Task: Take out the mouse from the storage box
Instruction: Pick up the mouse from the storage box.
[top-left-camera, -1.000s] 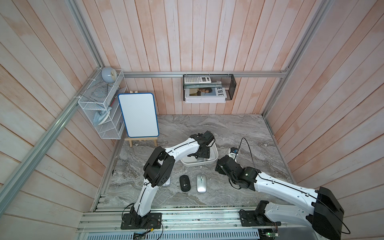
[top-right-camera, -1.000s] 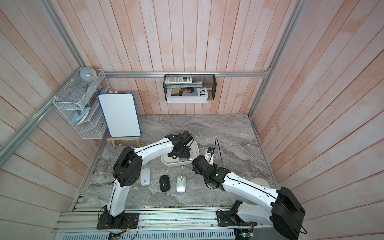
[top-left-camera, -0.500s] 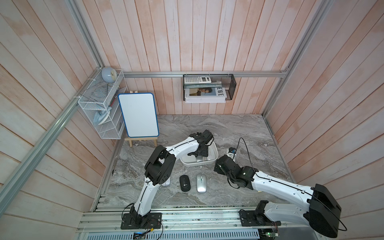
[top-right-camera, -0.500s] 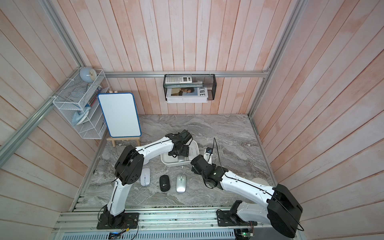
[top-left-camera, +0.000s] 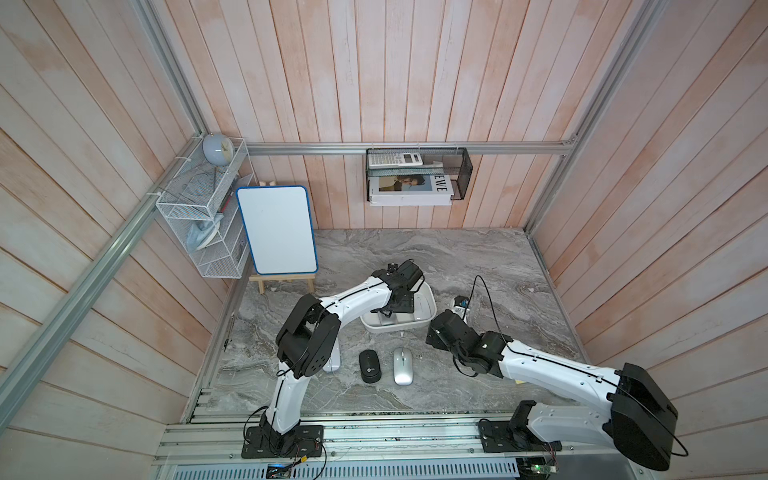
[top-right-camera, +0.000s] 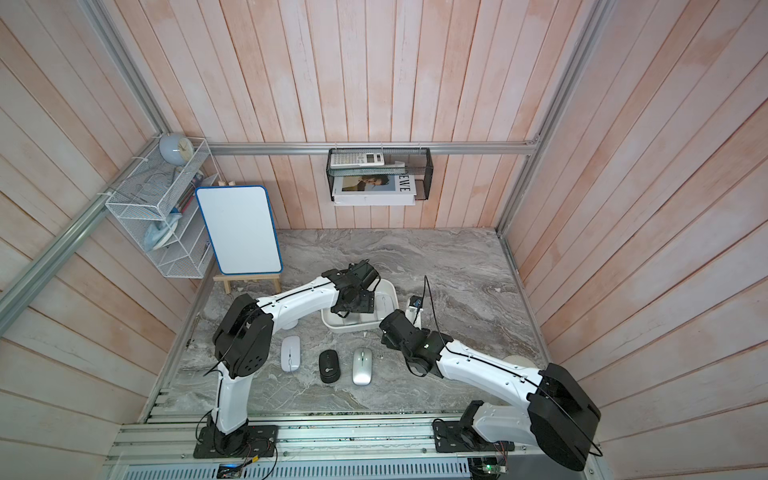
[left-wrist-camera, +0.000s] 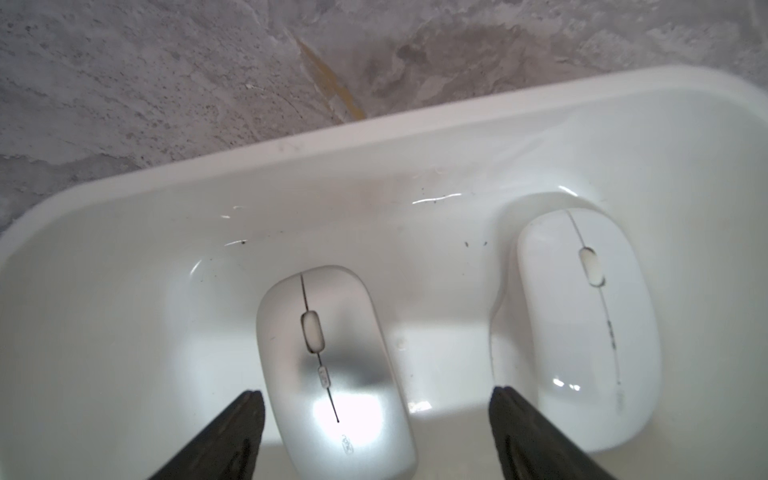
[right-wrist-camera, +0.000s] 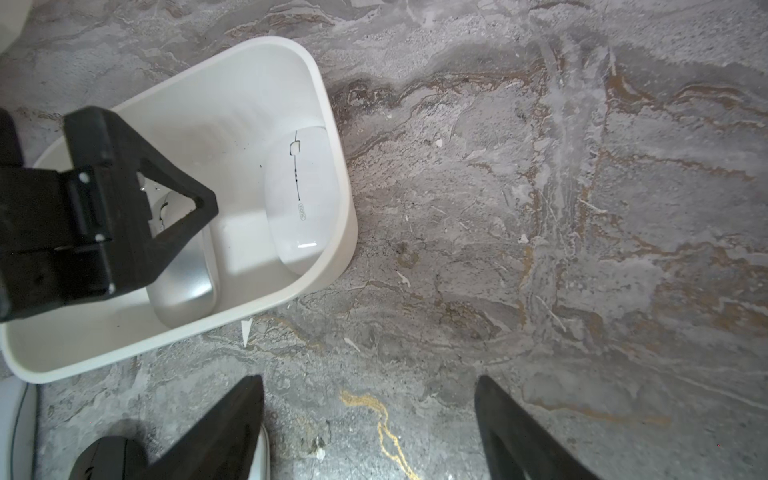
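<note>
I see the bench (top-left-camera: 478, 266) carrying the box (left-wrist-camera: 415, 137), a shallow white tub near its middle. In the box lie two mice side by side, apart from each other: a silver mouse (left-wrist-camera: 332, 365) toward the centre and a white mouse (left-wrist-camera: 590, 324) close against one end wall. Neither is lifted; both rest on the box floor.

On the bench in front of the box, in a top view, three more mice sit in a row: a white one (top-right-camera: 290, 353), a black one (top-right-camera: 329, 365), a silver one (top-right-camera: 362, 365).

Left arm reaches out over the box, wrist bent down into it. Left fingers (left-wrist-camera: 232, 436) spread wide, released, straddling the silver mouse's rear; one sits just beside its flank, and I cannot tell if it touches.

Right arm stretches low across the bench, wrist just beside the box's near corner. Right fingers (right-wrist-camera: 232, 419) spread, released, over bare bench, grasping nothing.
</note>
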